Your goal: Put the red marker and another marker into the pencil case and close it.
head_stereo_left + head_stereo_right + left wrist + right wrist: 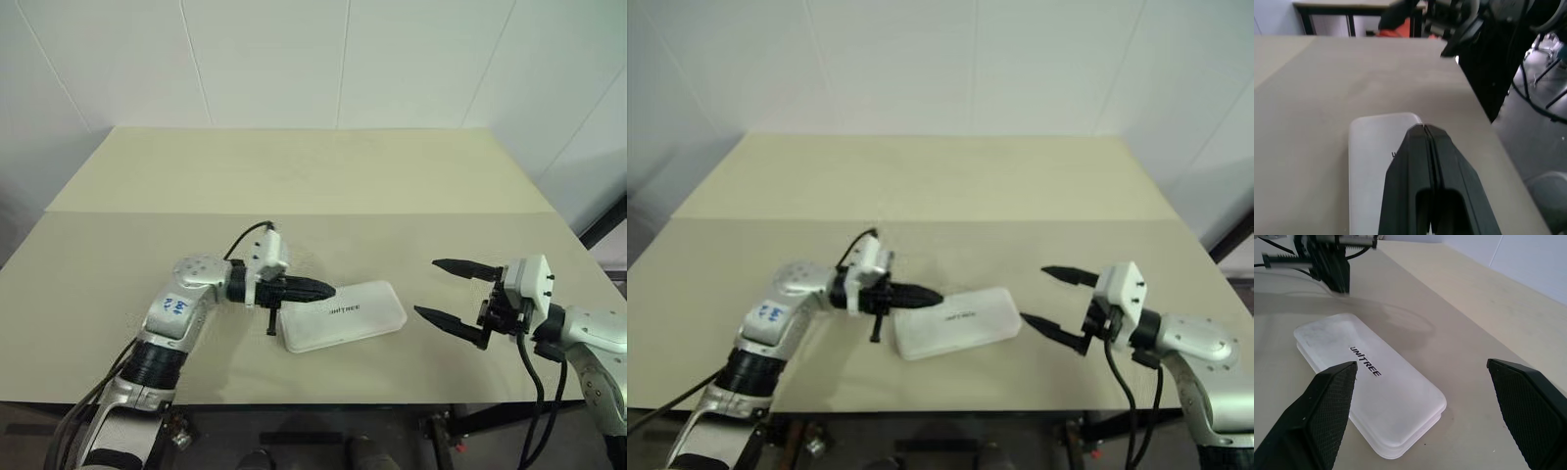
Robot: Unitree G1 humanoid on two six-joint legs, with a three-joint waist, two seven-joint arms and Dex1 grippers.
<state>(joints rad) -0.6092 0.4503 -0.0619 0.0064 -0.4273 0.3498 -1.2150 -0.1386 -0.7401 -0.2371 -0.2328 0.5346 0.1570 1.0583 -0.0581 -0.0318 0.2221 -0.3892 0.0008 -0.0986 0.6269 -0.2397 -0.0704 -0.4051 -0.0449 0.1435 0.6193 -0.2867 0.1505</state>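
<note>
Near the front edge of the worktop (323, 186) I see the pencil case (343, 315) lying flat with its lid down, the dark UNITREE lettering (1365, 361) facing up; it sits slightly askew, its long side running roughly across my view; the lid rests on the base all round as far as I can tell from the right wrist view, with a thin seam showing along the near corner. I cannot see the red marker or the green one anywhere on the surface; whether they are inside the case I cannot tell, since the white shell hides its contents.

My left tool (318, 290) points level towards the right, its two black fingers pressed together with no gap and nothing between them; its tip hangs over the left end of the case, and from the left wrist view the joined fingers (1425, 161) sit above the lid; whether they touch the plastic I cannot tell. A small dark part hangs below the left wrist, just beside the case's left end.

My right tool (453, 290) stands off to the right of the case, apart from it, pointing level towards it; its fingers are spread wide, one nearer the wall and one nearer me, with nothing held; in the right wrist view the case lies between the two spread fingertips (1327, 401), further along.
</note>
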